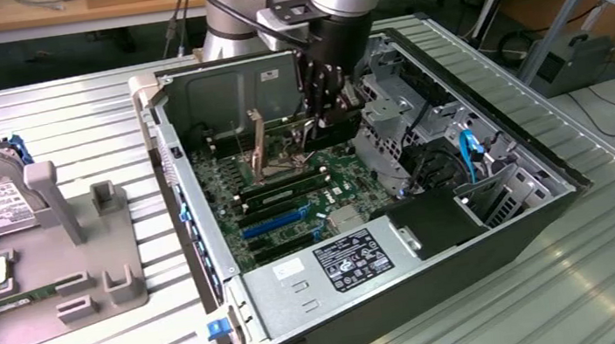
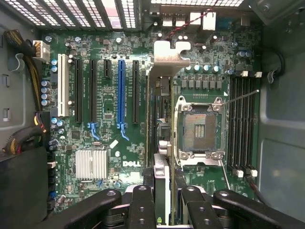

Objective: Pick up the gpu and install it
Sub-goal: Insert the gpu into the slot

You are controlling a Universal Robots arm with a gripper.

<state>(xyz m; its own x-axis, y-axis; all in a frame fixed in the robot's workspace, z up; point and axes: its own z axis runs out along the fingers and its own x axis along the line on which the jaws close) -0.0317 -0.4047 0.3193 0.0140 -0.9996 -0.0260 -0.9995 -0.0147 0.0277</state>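
The gpu, clamped edge-on in the gripper, hangs over the motherboard, seemingly just beside the CPU socket.

Exterior view, high oblique onto open computer case, mid-distance, wrist view, close behind gripper, square-on to motherboard, seen by both

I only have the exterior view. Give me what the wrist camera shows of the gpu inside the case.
Observer: The gripper is shut on the gpu, which that camera sees edge-on, square to the board.
Operator: Place it against the board's parts.
Observer: It lines up between the CPU socket and the nearest black slot. Whether it is seated I cannot tell.
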